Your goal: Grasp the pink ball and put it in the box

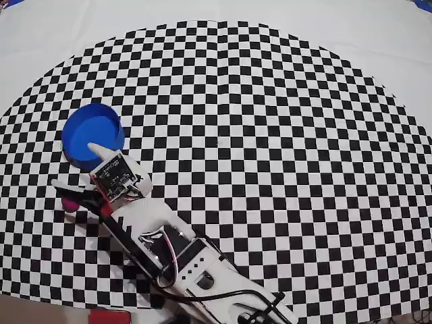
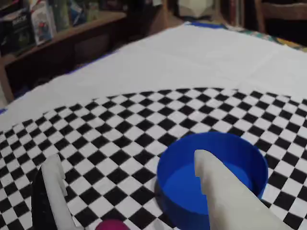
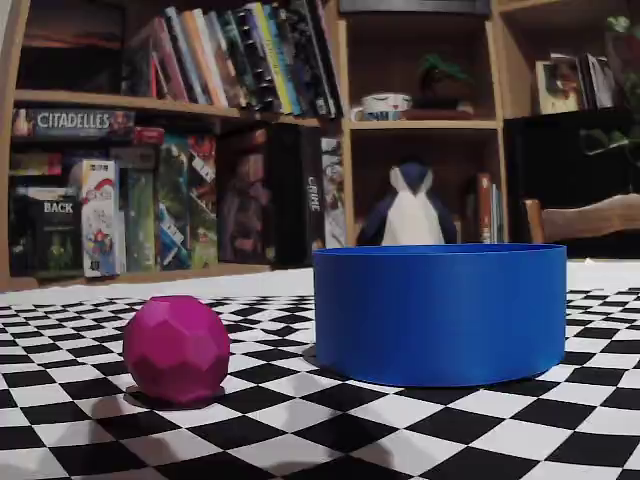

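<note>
The pink ball (image 3: 177,348) rests on the checkered cloth just left of the blue box (image 3: 440,315) in the fixed view, apart from it. From overhead the pink ball (image 1: 68,202) peeks out from under one finger, below and left of the box (image 1: 84,128). My gripper (image 1: 74,164) is open, one fingertip over the box's near rim and the other out to the left. In the wrist view the gripper (image 2: 125,160) spreads wide; the ball (image 2: 112,225) shows at the bottom edge between the fingers, and the right finger overlaps the box (image 2: 178,184).
The arm's body (image 1: 175,256) stretches toward the bottom of the overhead view. White cloth (image 1: 337,34) surrounds the checkered area. Bookshelves (image 3: 150,180) and a wooden chair (image 3: 585,220) stand beyond the table.
</note>
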